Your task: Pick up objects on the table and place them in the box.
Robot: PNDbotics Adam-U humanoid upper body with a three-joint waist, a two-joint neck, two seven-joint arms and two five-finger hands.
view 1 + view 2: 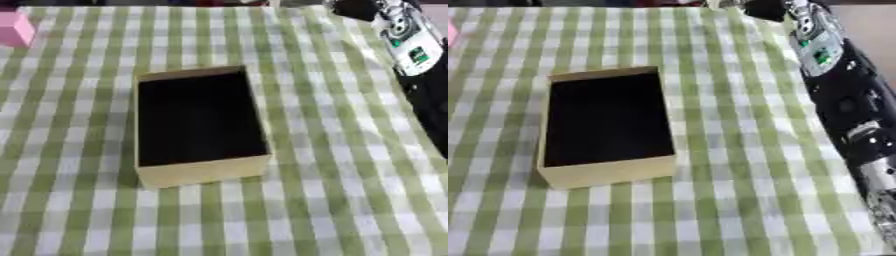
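While the box [199, 125] sits open on the checked counter [350, 165], a pink block [14, 29] is seen far left. The right robot hand [765, 8] is cut off at the top edge; its fingers cannot be told.

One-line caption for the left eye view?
Open box with a dark interior on a green checked cloth, pink object at far left, right arm reaching along the right edge.

Green/white check cloth [350, 165] over whole table, flat.

No legible text, labels or numbers; green patch on right arm [824, 52] unreadable.
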